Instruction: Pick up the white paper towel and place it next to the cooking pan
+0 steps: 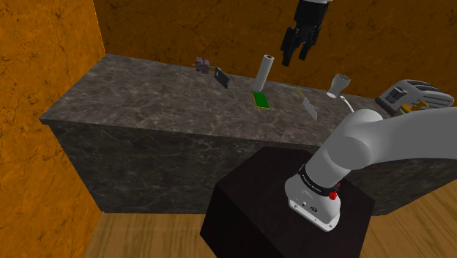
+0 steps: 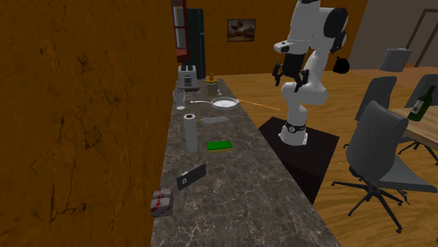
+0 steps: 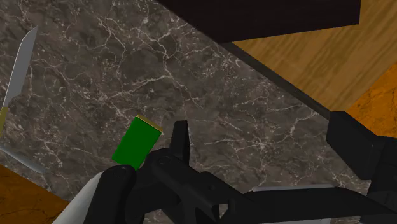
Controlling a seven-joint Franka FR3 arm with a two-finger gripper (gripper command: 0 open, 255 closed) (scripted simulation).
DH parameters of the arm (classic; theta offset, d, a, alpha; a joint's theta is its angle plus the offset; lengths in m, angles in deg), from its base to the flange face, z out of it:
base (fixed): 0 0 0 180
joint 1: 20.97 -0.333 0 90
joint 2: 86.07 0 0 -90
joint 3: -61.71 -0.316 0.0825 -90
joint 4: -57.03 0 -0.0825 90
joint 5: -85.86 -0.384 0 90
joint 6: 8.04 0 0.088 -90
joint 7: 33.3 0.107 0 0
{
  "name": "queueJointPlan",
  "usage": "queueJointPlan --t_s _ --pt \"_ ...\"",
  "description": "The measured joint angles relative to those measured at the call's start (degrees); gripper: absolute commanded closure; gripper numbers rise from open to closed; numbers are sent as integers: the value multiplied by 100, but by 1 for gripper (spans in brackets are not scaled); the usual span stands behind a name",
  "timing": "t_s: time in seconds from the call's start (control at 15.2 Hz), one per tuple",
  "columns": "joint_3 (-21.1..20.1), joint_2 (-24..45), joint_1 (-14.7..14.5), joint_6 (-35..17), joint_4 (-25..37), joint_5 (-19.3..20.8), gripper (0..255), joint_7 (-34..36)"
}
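One pale grey-white paper towel roll (image 1: 265,67) stands on end on the dark marbled counter (image 1: 146,95), beside and below the raised gripper (image 1: 294,59), whose fingers are spread and empty.

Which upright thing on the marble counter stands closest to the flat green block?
The pale grey paper towel roll, beside the green block; the clear glass and grey toaster stand farther along.
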Motion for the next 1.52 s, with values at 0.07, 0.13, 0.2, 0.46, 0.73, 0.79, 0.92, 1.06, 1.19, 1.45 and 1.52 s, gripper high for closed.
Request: queueJointPlan --t_s 0.07,0.13,0.2,0.46,0.73,0.79,0.92,1.06,1.19,1.45,1.52 --pt "0 0 0 0 0 0 0 0" --pt "55 49 9 -75 -17 40 0 -68" --pt "154 97 28 -150 -25 113 0 -192" --pt "601 512 92 -592 46 405 0 -765" --pt "1115 985 166 -1053 187 673 0 -1425" --pt "1241 1164 173 -1147 307 718 0 -1596" --pt "1472 1454 184 -1381 422 786 0 -1907" --pt "1705 1876 169 -1655 629 800 0 -2217" --pt "1900 2175 161 -1832 806 789 0 -2522" --pt "2356 2999 150 -2215 1344 640 0 -3256" --pt "2437 3199 140 -2271 1499 571 0 -3419"
